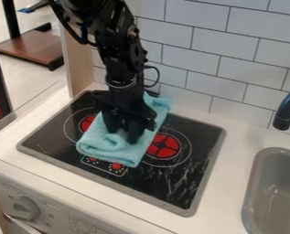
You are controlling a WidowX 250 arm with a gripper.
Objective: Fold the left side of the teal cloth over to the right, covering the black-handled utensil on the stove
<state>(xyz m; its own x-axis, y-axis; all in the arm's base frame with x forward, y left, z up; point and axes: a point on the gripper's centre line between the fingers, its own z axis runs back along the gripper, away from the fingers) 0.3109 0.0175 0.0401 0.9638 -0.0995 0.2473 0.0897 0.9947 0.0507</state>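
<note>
1. Lying folded aslant on the black stovetop [193, 178], a light blue towel [113, 153] gets its support from the flat surface beneath.
2. The black gripper [123, 137] points down onto the towel, touching it; whether it grips or merely presses, one cannot tell (bunched cloth muddles the contact).
3. Towel and gripper hide parts of both red burners [163, 145]; the sink [252, 196] runs out of frame.

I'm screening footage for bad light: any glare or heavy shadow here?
Camera view: whitish streaks on the black stovetop, reflections or scuffs, unclear which; same view: soft shading on the towel by the gripper, faint highlights in the sink.
</note>
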